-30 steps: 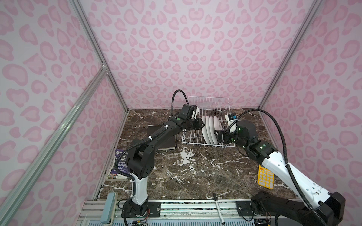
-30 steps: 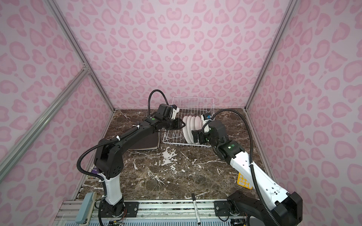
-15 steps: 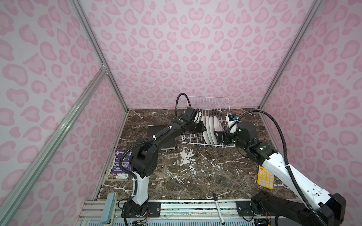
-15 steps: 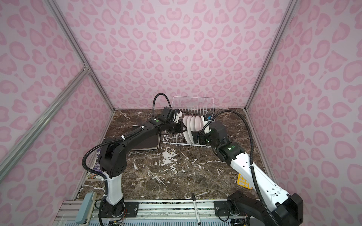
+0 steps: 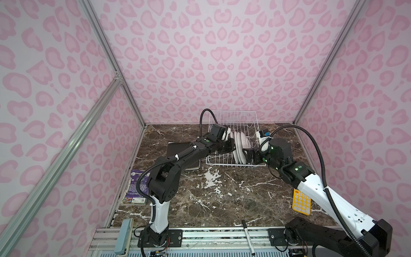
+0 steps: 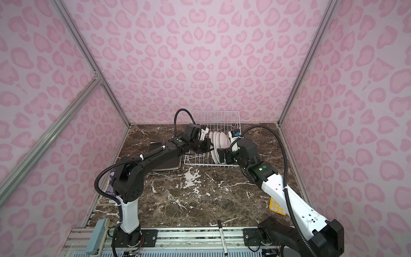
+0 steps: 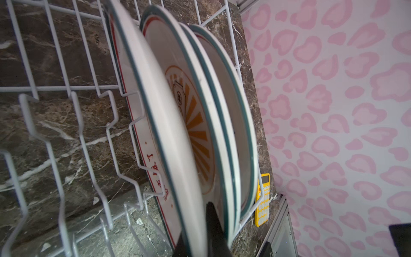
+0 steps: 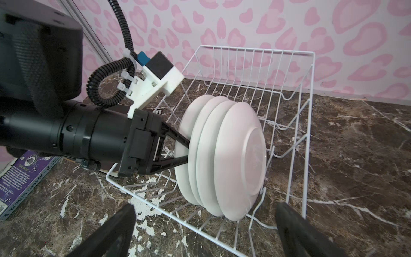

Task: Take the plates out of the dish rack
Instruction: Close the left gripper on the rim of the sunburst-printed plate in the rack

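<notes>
Several round white plates (image 5: 240,144) (image 6: 219,141) (image 8: 222,155) stand on edge in the white wire dish rack (image 5: 233,111) (image 6: 215,111) (image 8: 289,53) at the back. My left gripper (image 5: 232,144) (image 6: 210,145) (image 7: 195,244) (image 8: 185,151) is shut on the rim of the leftmost plate (image 7: 155,111), one finger (image 7: 213,222) slid between it and the sunburst-printed plate (image 7: 195,124). My right gripper (image 5: 248,155) (image 6: 221,156) (image 8: 204,233) hangs open at the rack's front right corner, holding nothing. A dark square plate (image 5: 178,149) (image 6: 160,151) lies flat on the table, left of the rack.
A yellow calculator (image 5: 301,201) (image 7: 262,200) lies under my right arm near the right wall. A purple book (image 5: 135,187) (image 8: 24,175) sits at the left edge. A marker pen (image 5: 248,235) rests on the front rail. Pink walls close in on three sides.
My left gripper has pushed right into the rack and shut on the leftmost plate's rim. The right arm has hardly moved and stays open.
</notes>
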Available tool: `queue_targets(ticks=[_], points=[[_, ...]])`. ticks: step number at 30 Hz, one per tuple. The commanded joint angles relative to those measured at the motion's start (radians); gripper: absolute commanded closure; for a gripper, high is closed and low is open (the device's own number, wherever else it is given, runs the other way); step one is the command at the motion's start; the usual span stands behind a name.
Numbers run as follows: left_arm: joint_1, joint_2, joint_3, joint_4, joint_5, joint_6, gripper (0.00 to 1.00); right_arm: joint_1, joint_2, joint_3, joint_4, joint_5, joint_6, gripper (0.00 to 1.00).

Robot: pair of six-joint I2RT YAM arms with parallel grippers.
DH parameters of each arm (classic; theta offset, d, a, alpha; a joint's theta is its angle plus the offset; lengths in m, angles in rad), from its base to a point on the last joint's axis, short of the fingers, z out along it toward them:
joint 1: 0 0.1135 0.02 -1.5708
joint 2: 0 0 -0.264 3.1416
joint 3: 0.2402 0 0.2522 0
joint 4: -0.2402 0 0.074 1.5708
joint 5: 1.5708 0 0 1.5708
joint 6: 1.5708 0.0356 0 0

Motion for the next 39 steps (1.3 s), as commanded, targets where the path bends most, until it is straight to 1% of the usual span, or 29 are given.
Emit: queue_targets(ticks=[1, 4, 13, 21, 27, 39], points=[[-0.016, -0.006, -0.018, -0.004, -0.068, -0.065, 0.96, -0.001, 0.001, -0.005, 0.017, 0.001, 0.004, 0.01], [-0.023, -0.002, -0.015, 0.004, -0.064, -0.076, 0.97, -0.001, -0.004, -0.009, 0.016, 0.006, 0.002, 0.01], [-0.024, 0.004, 0.015, -0.033, -0.051, -0.04, 0.97, 0.0, -0.012, -0.016, 0.02, 0.007, -0.001, 0.01], [-0.024, -0.023, 0.052, -0.056, -0.038, -0.004, 0.96, -0.001, -0.013, -0.014, 0.021, 0.002, 0.002, 0.01], [-0.024, -0.062, 0.053, -0.037, -0.036, -0.007, 0.96, 0.0, -0.016, -0.012, 0.021, 0.004, 0.004, 0.01], [-0.023, -0.099, 0.091, -0.081, -0.017, 0.017, 0.96, 0.0, -0.005, -0.002, 0.035, -0.004, 0.016, 0.01]])
